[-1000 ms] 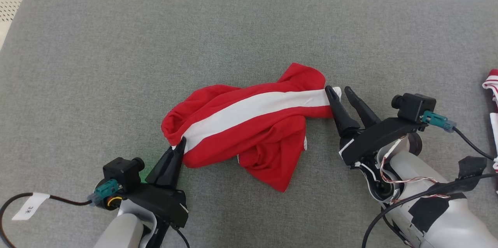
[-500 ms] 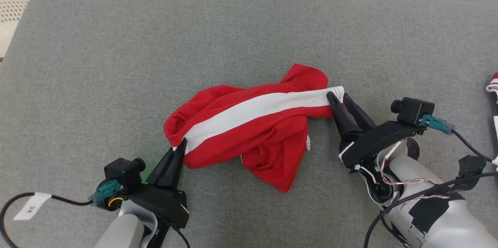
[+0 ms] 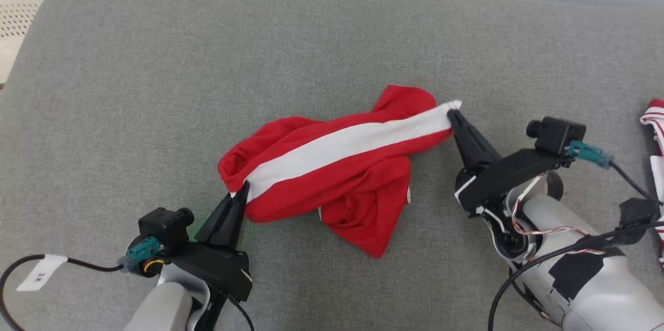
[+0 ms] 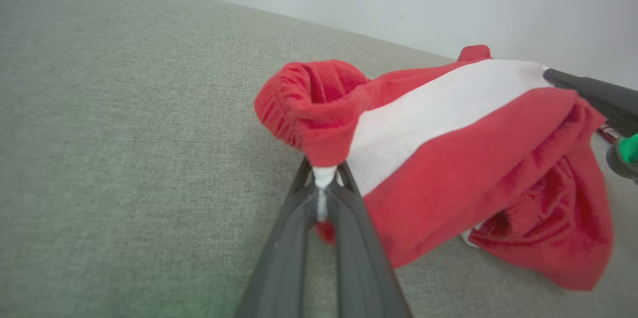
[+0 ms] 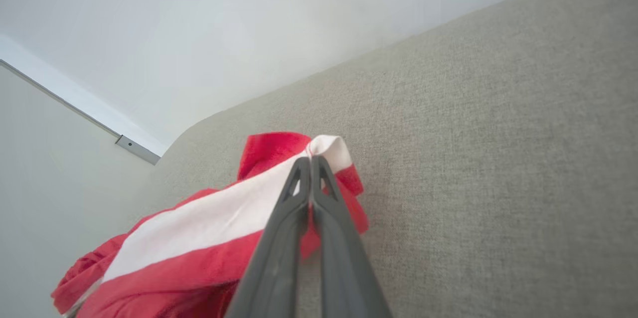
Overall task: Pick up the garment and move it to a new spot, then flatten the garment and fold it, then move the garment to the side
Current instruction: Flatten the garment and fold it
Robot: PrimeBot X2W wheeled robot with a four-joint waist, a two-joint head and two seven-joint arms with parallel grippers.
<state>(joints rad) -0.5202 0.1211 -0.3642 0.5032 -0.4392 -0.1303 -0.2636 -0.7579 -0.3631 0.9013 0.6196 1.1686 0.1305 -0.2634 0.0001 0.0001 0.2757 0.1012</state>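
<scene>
A crumpled red garment with a broad white stripe [image 3: 337, 165] lies bunched in the middle of the grey padded surface [image 3: 207, 61]. My left gripper [image 3: 241, 191] is shut on the stripe's near-left end, and the left wrist view shows white cloth pinched between its fingers [image 4: 323, 183]. My right gripper [image 3: 455, 114] is shut on the stripe's far-right end, which it holds a little off the surface. In the right wrist view the garment [image 5: 199, 228] runs down to the left from the closed fingertips [image 5: 310, 161]. The stripe runs nearly straight between the two grippers.
Another red-and-white striped cloth [image 3: 654, 128] lies at the right edge of the surface. A pale perforated object [image 3: 15, 19] sits beyond the surface's far-left corner. A light wall [image 5: 199, 34] stands behind the far edge.
My right gripper closed its fingers on the white stripe's right end and raised it slightly up and right. The left gripper kept its hold. The camera shifted a little.
</scene>
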